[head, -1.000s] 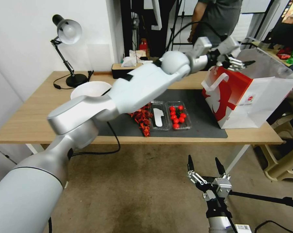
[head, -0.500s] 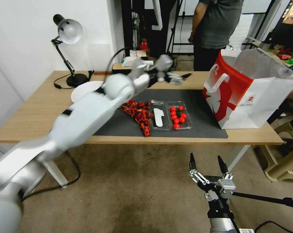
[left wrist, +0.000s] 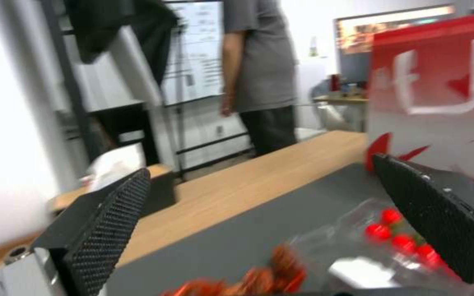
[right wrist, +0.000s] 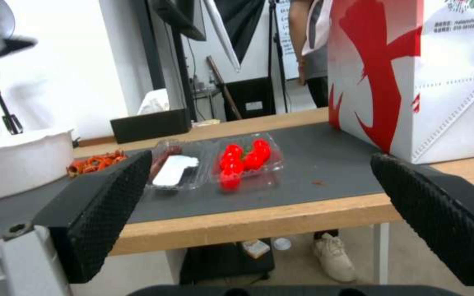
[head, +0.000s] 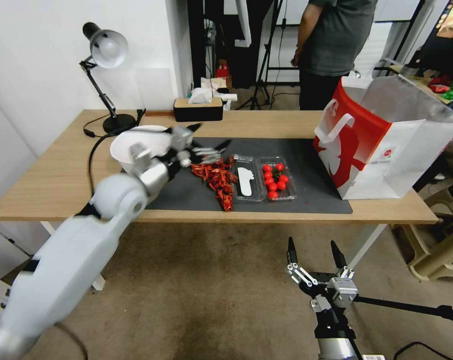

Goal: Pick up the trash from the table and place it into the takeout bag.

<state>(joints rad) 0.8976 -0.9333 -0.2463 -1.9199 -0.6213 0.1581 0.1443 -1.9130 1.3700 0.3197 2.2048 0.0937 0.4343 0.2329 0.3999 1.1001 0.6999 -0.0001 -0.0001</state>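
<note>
1. The left arm reaches forward from the robot's left side over the table (head: 46,175), its wrist above the near edge of the dark grey mat (head: 316,200).
2. The left gripper (head: 208,140) moves fast over the mat beside the white bowl (head: 131,142), well above the pile of red scraps (head: 217,179); its fingers (left wrist: 108,213) are spread wide with nothing between them.
3. The right gripper (head: 314,252) is held in front of the table, a little higher than its top, fingers pointing forward and spread wide, holding nothing.
4. The trash on the mat is the red scraps and, just right of them, a clear plastic tray (head: 264,182): one compartment holds a white strip, the other small red tomatoes (head: 275,179).
5. The takeout bag (head: 381,145) stands open at the table's right end, on the right edge of the mat, well apart from the left gripper.
6. A desk lamp (head: 103,55) stands at the back left corner, with a dark tissue box (head: 198,109) along the far edge.
</note>
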